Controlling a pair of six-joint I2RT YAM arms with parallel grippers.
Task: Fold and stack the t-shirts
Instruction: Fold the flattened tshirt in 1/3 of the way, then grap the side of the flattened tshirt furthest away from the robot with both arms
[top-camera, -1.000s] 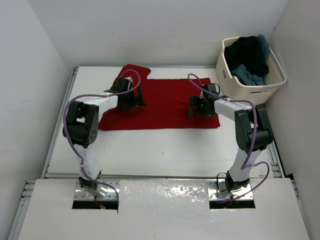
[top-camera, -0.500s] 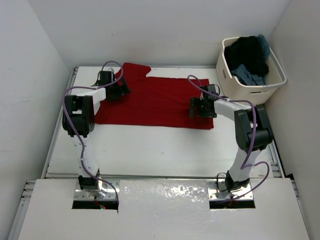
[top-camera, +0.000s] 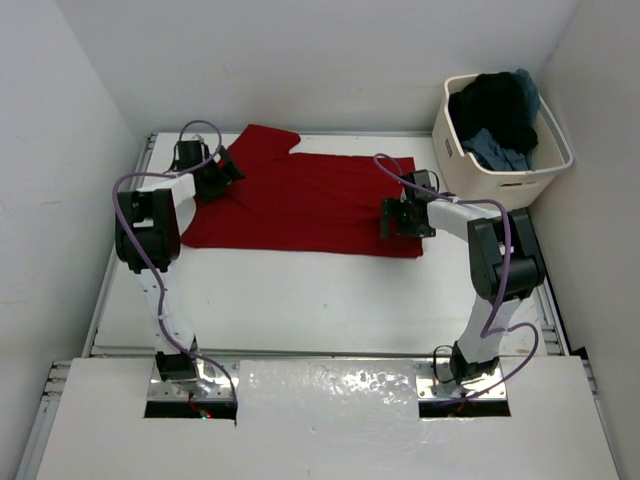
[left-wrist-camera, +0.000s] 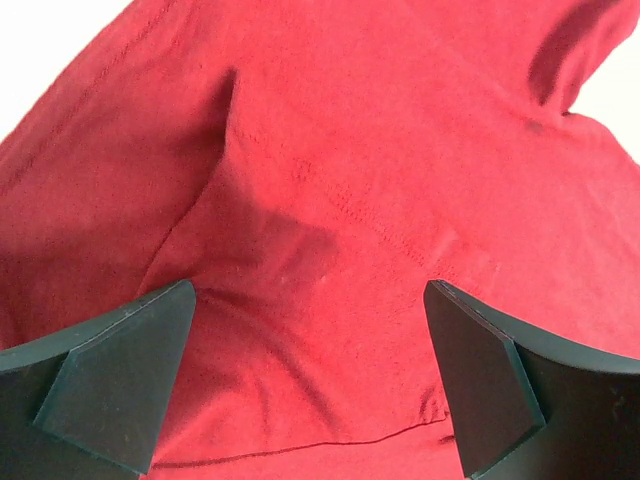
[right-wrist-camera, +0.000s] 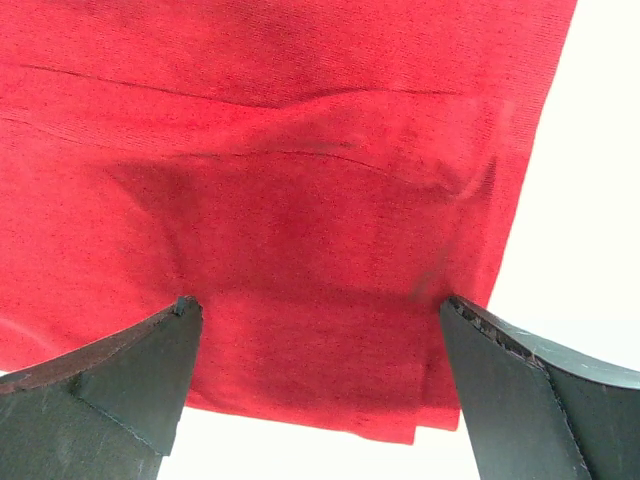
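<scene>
A red t-shirt (top-camera: 300, 205) lies spread across the far half of the table, one sleeve (top-camera: 268, 140) sticking out toward the back. My left gripper (top-camera: 222, 170) hovers open over its left end near that sleeve; red cloth (left-wrist-camera: 330, 230) with a seam and folds fills the gap between the fingers. Over the shirt's right end my right gripper (top-camera: 388, 217) is open too, and its wrist view shows the shirt's hem and corner (right-wrist-camera: 440, 425) just below. Black (top-camera: 492, 105) and blue-grey t-shirts (top-camera: 492, 148) are heaped in the tub.
The cream plastic tub (top-camera: 500, 180) stands at the back right corner, beside the right wall. White walls close in the table on the left, back and right. Purple cables loop over both arms.
My left gripper has swung left and toward the back, from the shirt's left part to nearer its left end. The shirt's left side has shifted and spread leftward. The right gripper stayed put.
</scene>
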